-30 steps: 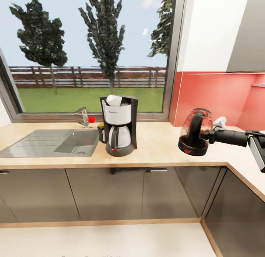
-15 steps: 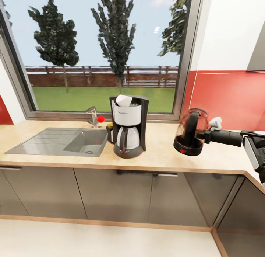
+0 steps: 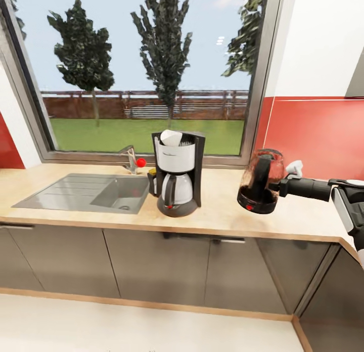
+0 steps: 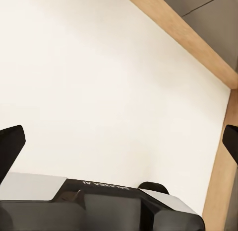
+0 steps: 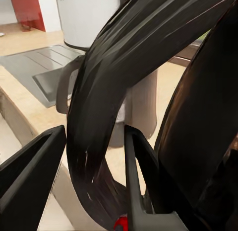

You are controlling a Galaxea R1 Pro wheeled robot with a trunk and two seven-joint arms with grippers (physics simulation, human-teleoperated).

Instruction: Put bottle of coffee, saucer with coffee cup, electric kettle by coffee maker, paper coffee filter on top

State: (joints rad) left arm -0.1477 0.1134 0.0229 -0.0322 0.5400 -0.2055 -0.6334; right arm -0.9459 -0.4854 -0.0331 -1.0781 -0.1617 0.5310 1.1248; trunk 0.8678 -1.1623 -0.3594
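Note:
The coffee maker (image 3: 178,176) stands on the kitchen countertop (image 3: 217,218) right of the sink, with the white paper coffee filter (image 3: 170,137) on top. The bottle of coffee (image 3: 151,178) peeks out behind its left side. To the right, my right gripper (image 3: 281,186) is shut on the black handle (image 5: 99,102) of the electric kettle (image 3: 259,184), which is slightly tilted at counter height. A small white part of my right gripper shows behind the kettle. The saucer is hidden. My left gripper (image 4: 119,141) hangs open over the pale floor.
A grey inset sink (image 3: 86,190) and a faucet (image 3: 129,158) with a red knob lie left of the coffee maker. A big window runs behind the counter and a red wall panel (image 3: 318,135) is at the right. The countertop turns a corner at the far right.
The camera has swung, shifting the whole picture. The kettle in my right gripper now sits closer to the coffee maker than a second ago, with little change in the last half second.

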